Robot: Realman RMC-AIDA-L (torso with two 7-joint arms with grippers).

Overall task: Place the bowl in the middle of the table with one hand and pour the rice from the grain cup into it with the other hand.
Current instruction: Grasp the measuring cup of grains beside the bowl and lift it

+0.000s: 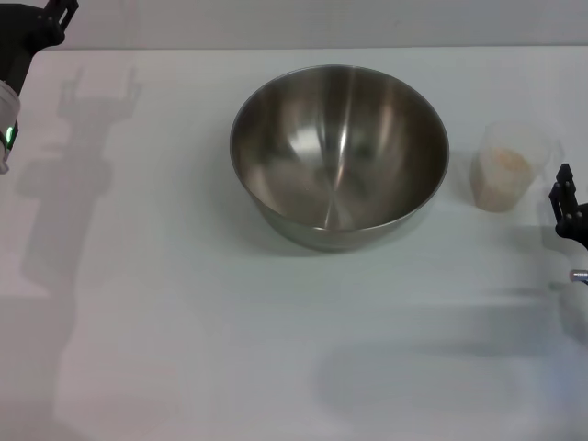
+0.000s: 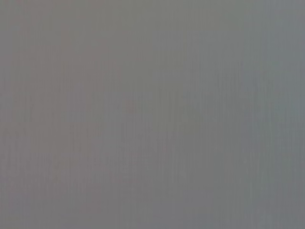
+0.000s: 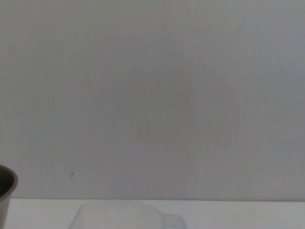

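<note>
The steel bowl (image 1: 340,156) stands upright and empty in the middle of the white table (image 1: 184,331). To its right, a short gap away, stands the clear grain cup (image 1: 511,169) with pale rice (image 1: 504,176) in it. My right gripper (image 1: 569,208) shows partly at the right edge, just right of the cup and apart from it. At the far left corner, well away from the bowl, my left gripper (image 1: 44,20) is raised. In the right wrist view the cup's rim (image 3: 125,215) and a sliver of the bowl (image 3: 5,192) show. The left wrist view is plain grey.
Bare tabletop lies in front of the bowl and to its left, crossed by the arms' shadows. The table's far edge (image 1: 303,48) meets a pale wall just behind the bowl.
</note>
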